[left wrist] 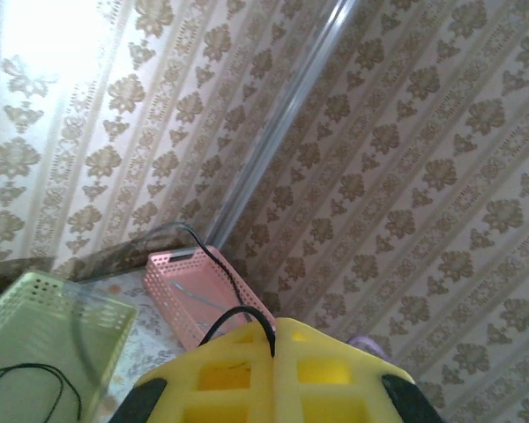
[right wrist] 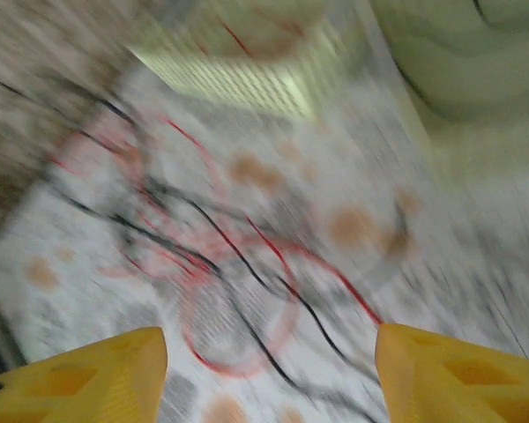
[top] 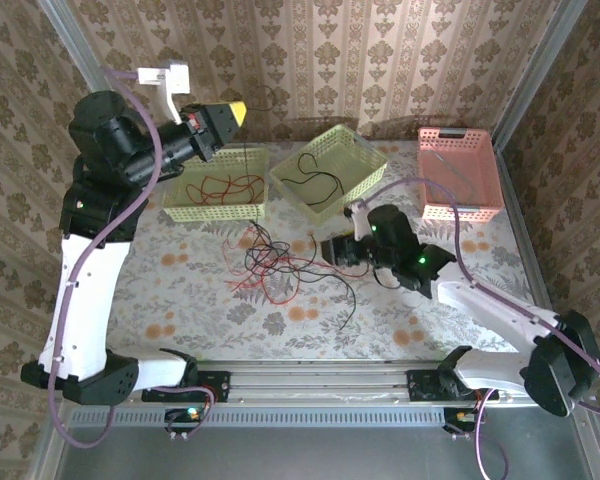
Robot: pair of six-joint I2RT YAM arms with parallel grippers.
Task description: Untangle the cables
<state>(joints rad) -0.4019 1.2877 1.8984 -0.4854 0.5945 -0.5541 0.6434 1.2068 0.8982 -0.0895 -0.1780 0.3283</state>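
Setting: A flower-patterned tabletop (top: 180,300) is seen, closed in by wallpapered walls.
Cables: A loose tangle of red and black cables (top: 272,262) lies at the middle of the tabletop, with strands crossed over one another. In the right wrist view it is blurred.
Already sorted: Several red strands (top: 230,187) are laid in the left green basket (top: 185,207). 1 black strand (top: 320,183) is laid in the tilted middle green basket (top: 355,150).
Pink basket: The pink basket (top: 460,210) stands at the far right, and its contents are too faint to be told.
Right tool: The right tool (right wrist: 266,374) is held low just beside the tangle's right edge, fingers well apart, with nothing between them.
Left tool: The left tool (left wrist: 273,339) is raised high above the left green basket, pads pressed together. A black cable (left wrist: 234,315) is seen coming out of the seam, so it is judged to be pinched there.
Progress: The task is judged partly done. 2 baskets are stocked by colour, but most strands remain knotted on the tabletop.
Left to do: The pinched cable is to be dropped off, and the central tangle is to be pulled apart strand by strand.
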